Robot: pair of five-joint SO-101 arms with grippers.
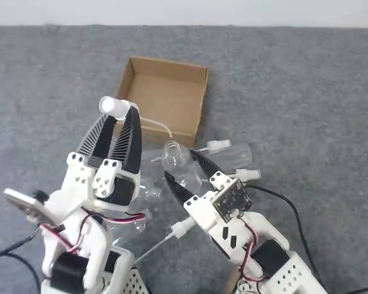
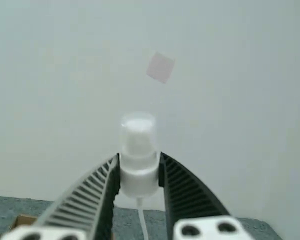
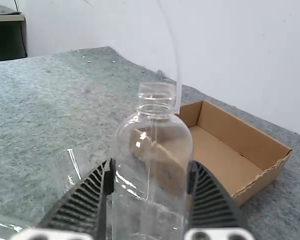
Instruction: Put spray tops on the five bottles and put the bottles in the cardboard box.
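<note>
Left hand [image 1: 118,114] clamps the spray top [image 1: 113,106], its tube [image 1: 157,124] curving toward the bottle [image 1: 173,154] clamped upright in the right hand [image 1: 180,164]. The cardboard box [image 1: 200,111] is just behind, with open surface [image 1: 294,79] beyond.

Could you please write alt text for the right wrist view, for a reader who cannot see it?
The right gripper holds a clear plastic bottle upright, its neck open with no spray top. A thin clear tube comes down close to the neck. Behind, an open cardboard box lies on the grey carpeted table.
</note>
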